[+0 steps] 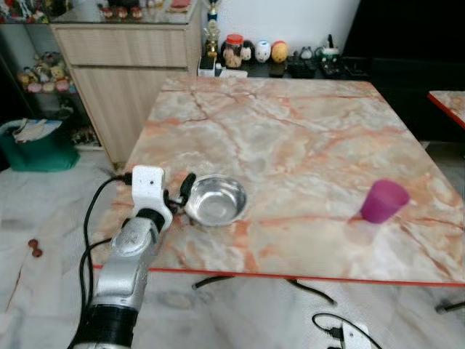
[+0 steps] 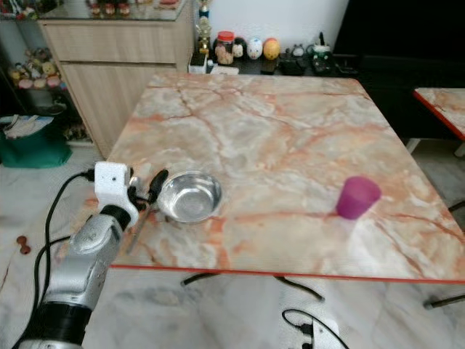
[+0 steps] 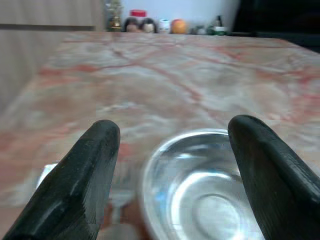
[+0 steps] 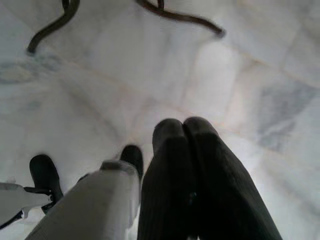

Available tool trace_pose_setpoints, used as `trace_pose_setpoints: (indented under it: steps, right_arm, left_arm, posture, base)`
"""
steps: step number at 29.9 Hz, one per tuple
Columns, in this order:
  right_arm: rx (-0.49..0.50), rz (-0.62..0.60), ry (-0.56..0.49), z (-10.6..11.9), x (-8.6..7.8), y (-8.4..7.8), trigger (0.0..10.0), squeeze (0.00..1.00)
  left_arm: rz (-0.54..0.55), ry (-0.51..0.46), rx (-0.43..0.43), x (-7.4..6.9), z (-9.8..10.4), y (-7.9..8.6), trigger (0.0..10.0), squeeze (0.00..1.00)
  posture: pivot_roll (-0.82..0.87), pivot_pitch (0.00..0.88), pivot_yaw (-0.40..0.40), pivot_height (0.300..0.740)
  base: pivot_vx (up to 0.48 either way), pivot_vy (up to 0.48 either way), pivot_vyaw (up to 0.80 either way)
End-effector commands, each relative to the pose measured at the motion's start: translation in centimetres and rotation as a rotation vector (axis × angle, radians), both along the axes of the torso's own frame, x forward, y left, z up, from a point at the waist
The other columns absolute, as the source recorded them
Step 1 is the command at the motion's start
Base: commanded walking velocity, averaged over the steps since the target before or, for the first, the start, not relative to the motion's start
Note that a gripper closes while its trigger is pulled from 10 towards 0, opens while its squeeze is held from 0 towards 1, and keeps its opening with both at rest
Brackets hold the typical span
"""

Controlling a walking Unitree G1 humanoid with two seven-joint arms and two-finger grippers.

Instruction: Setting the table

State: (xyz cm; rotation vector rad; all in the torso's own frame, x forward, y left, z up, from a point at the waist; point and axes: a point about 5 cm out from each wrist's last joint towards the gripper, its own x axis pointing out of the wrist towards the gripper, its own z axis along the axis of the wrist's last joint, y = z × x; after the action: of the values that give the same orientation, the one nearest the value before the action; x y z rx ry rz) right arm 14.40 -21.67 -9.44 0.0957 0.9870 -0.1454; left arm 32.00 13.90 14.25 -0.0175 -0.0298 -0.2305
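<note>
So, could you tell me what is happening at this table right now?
The robot is setting a marble table. Its left hand is at the near left edge, fingers open, right beside a steel bowl without gripping it. A purple cup stands apart on the near right. The right hand hangs shut, pointing at the floor.

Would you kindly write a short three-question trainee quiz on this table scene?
1. True or false: the left gripper is shut on the bowl.
2. Which stands nearer the table's right edge: (a) the bowl, (b) the purple cup?
3. Fill in: the right gripper hangs over the ____.

Key
1. False: its fingers are spread apart, at the bowl's rim, with no grasp made.
2. (b): the cup is near the right front corner, the bowl near the left front.
3. Floor, with its fingers pressed together.
</note>
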Motion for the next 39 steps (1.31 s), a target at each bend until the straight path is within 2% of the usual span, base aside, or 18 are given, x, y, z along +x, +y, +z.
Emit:
trace_pose_setpoints:
  steps: [1,10,14,17,22,26,28,31,32,35,39]
  right_arm:
    - [0.002,0.000,0.001,0.0,0.0,0.1,10.0,0.00]
    - [0.003,0.002,0.001,0.0,0.0,0.1,10.0,0.00]
    - [0.003,0.003,0.001,0.0,0.0,0.1,10.0,0.00]
    - [0.003,0.002,0.001,0.0,0.1,0.1,10.0,0.00]
    - [0.002,0.001,0.001,0.0,0.1,0.1,10.0,0.00]
    - [0.003,-0.005,-0.001,0.0,0.1,0.1,10.0,0.00]
    - [0.002,-0.005,-0.001,0.0,0.1,0.1,10.0,0.00]
    - [0.002,-0.005,-0.001,0.0,0.1,0.1,10.0,0.00]
    - [0.002,-0.004,-0.001,0.0,0.1,0.1,10.0,0.00]
    - [0.002,-0.003,-0.001,0.0,0.1,0.1,10.0,0.00]
    - [0.002,-0.002,0.000,0.0,0.1,0.1,10.0,0.00]
  left_arm:
    - [0.013,0.005,0.006,0.0,-0.1,0.5,10.0,0.00]
    - [0.016,0.013,0.008,0.1,-0.3,0.7,10.0,0.00]
    - [-0.011,0.107,0.035,0.6,-1.3,0.5,10.0,0.00]
    - [0.009,0.141,-0.037,1.2,-1.2,0.1,10.0,0.00]
    - [0.016,0.145,-0.002,2.3,-1.0,-0.2,10.0,0.00]
    - [0.013,0.142,-0.050,3.2,-0.1,-0.6,10.0,0.00]
    - [0.013,0.145,-0.051,3.3,-0.1,-0.7,10.0,0.00]
    - [0.026,0.180,-0.105,3.4,-0.3,-0.7,10.0,0.00]
    - [0.032,0.187,-0.122,3.5,-0.3,-0.6,10.0,1.00]
    - [0.057,0.206,-0.156,3.7,-0.5,-0.5,10.0,1.00]
    - [0.061,0.216,-0.141,3.8,-0.7,-0.5,10.0,1.00]
  posture:
    - [0.06,0.000,-0.038,0.740]
    - [0.06,0.000,-0.038,0.740]
    - [0.06,0.000,-0.039,0.740]
    - [0.07,0.000,-0.042,0.740]
    - [0.07,0.000,-0.042,0.740]
    - [0.06,0.000,-0.039,0.740]
    - [0.06,0.000,-0.039,0.740]
    - [0.06,0.000,-0.039,0.740]
    - [0.06,0.000,-0.040,0.740]
    - [0.06,0.000,-0.040,0.740]
    - [0.06,0.000,-0.040,0.740]
  base:
    - [0.000,0.000,0.00]
    - [0.000,0.000,0.00]
    - [0.000,0.000,0.00]
    - [0.000,0.000,0.00]
    - [0.000,0.000,0.00]
    - [0.000,0.000,0.00]
    - [0.000,0.000,0.00]
    - [0.000,0.000,0.00]
    - [0.000,0.000,0.00]
    - [0.000,0.000,0.00]
    - [0.000,0.000,0.00]
